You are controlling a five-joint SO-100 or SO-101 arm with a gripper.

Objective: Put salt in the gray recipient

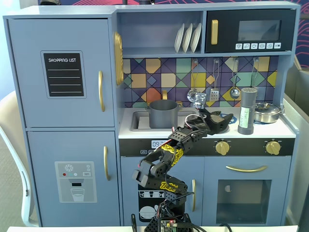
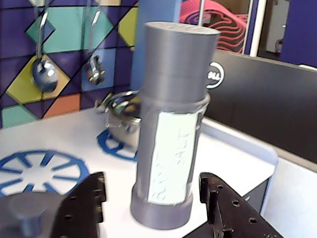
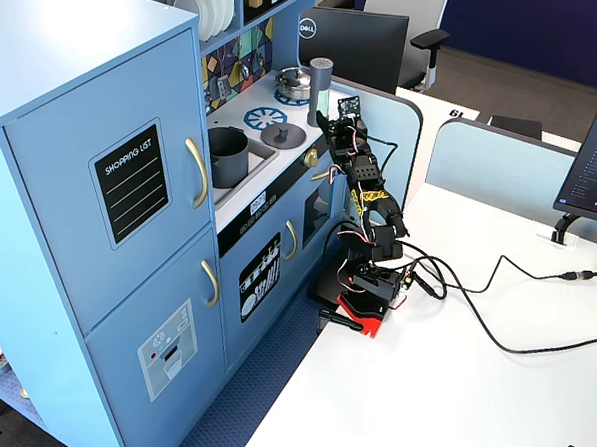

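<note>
Salt (image 2: 171,129) stands just ahead of the open pincer (image 2: 151,198) fingers (untouched).

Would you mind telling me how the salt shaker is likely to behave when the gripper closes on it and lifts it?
The salt shaker is tall and slim on a narrow base, so an off-centre nudge would probably tip it. Its smooth round wall may slip or twist between the fingers of the open gripper. It looks rigid, so it should not deform.
</note>
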